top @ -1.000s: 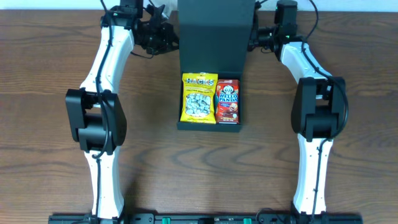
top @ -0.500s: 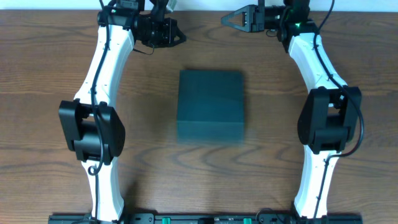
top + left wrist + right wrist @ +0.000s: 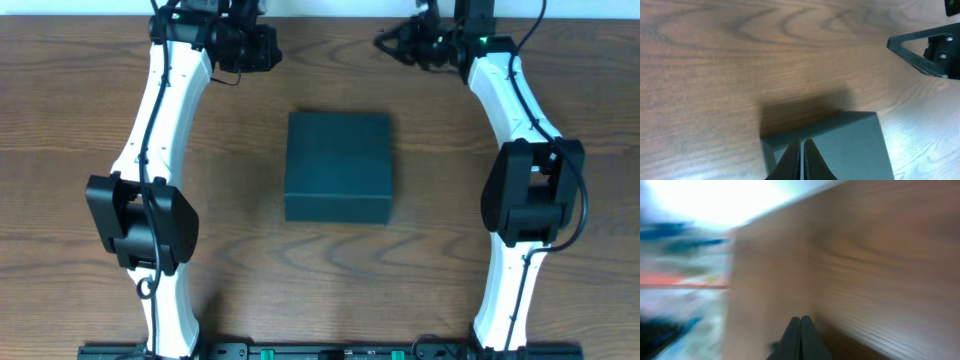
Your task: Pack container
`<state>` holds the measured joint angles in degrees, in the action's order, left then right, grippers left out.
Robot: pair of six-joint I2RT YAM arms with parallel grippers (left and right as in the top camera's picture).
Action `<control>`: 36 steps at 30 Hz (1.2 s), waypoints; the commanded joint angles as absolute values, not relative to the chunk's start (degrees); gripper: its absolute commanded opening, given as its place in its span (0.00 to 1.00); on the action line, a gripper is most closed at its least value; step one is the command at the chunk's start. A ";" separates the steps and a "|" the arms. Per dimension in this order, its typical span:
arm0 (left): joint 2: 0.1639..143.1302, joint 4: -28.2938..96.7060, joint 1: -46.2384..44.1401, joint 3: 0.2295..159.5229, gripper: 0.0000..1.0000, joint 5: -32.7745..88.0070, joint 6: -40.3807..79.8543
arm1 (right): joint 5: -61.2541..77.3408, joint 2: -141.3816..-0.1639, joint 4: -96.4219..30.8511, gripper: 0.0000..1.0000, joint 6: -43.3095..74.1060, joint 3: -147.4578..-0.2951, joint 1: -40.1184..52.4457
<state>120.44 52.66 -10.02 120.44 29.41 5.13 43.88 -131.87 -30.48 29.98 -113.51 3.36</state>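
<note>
Left end effector: we see its two dark fingers pressed together with nothing between them. In the left wrist view they meet along a thin seam, low in the frame, in front of the container. It sits close to the far edge of the tabletop, left of centre.

Right end effector: its fingers are likewise pressed together and hold nothing. In the right wrist view the tips form a single dark wedge. The rest of that view is heavily blurred, and we make out only wood grain, and a bright patch and blue and orange shapes beyond the tabletop's edge. It lies near the far edge, right of centre, with its tip pointing toward the left end effector, and the two are well apart.

Container: a dark teal square box with its lid down flat, so we see nothing of the inside. It stands in the middle of the tabletop, between the two arms, and touches neither end effector. The left wrist view shows two corners and the flat top, with a shadow on the wood beside it.

Arms: white links with black joints run from the near edge up the left side and the right side of the tabletop.
</note>
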 commanded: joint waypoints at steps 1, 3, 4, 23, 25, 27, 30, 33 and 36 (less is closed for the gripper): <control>115.61 54.30 -12.71 120.55 0.06 23.03 4.16 | 30.28 -128.05 -36.05 0.01 21.69 -114.24 2.96; 114.39 56.03 -14.33 120.55 0.06 20.27 2.76 | 28.45 -124.95 -41.43 0.01 17.30 -115.02 2.92; 113.93 56.95 -15.05 120.55 0.06 20.38 1.69 | 27.33 -123.24 -43.48 0.02 15.31 -115.31 2.90; 115.02 64.60 -18.81 109.73 0.06 40.71 -20.43 | 21.15 -85.52 -80.20 0.02 -2.63 -111.63 2.46; 115.02 63.61 -18.61 107.11 0.06 42.24 -22.06 | 20.78 -81.58 -81.06 0.02 -2.61 -107.72 3.70; 115.02 62.41 -18.76 104.42 0.06 44.03 -23.46 | 21.28 -75.61 -80.16 0.02 -0.16 -100.16 5.37; 115.02 59.99 -19.14 100.84 0.06 46.74 -24.67 | 21.43 -66.08 -75.16 0.01 5.82 -86.85 8.49; 115.02 56.58 -19.14 97.67 0.06 48.71 -24.64 | 21.41 -57.36 -67.94 0.02 11.92 -74.65 10.98; 115.02 53.91 -19.16 94.96 0.06 50.04 -24.64 | 21.41 -48.77 -60.34 0.02 19.25 -62.50 13.76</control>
